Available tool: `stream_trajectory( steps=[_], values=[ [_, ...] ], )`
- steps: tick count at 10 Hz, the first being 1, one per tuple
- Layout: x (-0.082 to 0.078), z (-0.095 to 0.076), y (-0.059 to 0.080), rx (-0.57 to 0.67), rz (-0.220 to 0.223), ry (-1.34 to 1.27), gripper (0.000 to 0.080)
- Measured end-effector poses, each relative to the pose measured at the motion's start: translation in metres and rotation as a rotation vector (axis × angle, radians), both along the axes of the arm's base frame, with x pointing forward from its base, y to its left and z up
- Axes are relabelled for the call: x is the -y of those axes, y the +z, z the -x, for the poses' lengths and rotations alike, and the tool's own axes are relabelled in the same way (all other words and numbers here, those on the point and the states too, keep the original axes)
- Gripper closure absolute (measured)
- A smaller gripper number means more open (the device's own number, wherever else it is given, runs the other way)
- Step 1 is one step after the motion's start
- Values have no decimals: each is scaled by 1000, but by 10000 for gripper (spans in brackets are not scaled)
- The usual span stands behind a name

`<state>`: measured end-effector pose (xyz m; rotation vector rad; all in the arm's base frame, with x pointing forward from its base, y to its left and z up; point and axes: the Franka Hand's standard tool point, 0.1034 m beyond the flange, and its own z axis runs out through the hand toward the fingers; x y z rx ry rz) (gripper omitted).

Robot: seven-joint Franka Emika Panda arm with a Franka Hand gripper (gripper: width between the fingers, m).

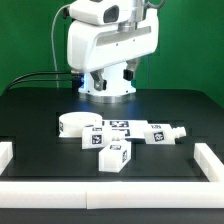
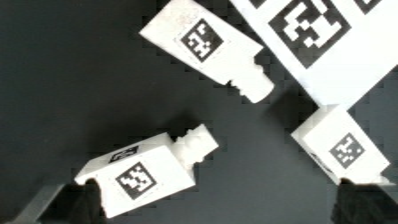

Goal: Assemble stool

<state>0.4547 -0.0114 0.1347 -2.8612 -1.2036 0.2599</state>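
Observation:
In the exterior view the round white seat disc (image 1: 74, 125) lies on the black table. Three chunky white tagged legs lie near it: one beside the disc (image 1: 95, 139), one nearer the front (image 1: 115, 157), one at the exterior view's right (image 1: 160, 133). The wrist view looks down on the legs: one (image 2: 151, 165) by one dark finger (image 2: 63, 205), one farther off (image 2: 222, 45), one (image 2: 338, 142) by the other finger (image 2: 365, 203). My gripper (image 2: 214, 212) is open and empty, above the table. Its fingers show in the exterior view.
The marker board (image 1: 117, 126) lies among the legs and shows in the wrist view (image 2: 329, 30). White border rails run along the front (image 1: 110, 190), the exterior view's left (image 1: 8, 152) and right (image 1: 208, 158). The robot base (image 1: 108, 85) stands at the back.

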Motion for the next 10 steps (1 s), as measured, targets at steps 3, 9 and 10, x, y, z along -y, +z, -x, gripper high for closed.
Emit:
stream_trajectory(
  steps=[3,9,10],
  values=[
    [0,2,-2,-4,0,-1,149],
    [17,95,-55,19,-21,9,149],
    [17,93,-54,25,-21,10,149]
  ],
)
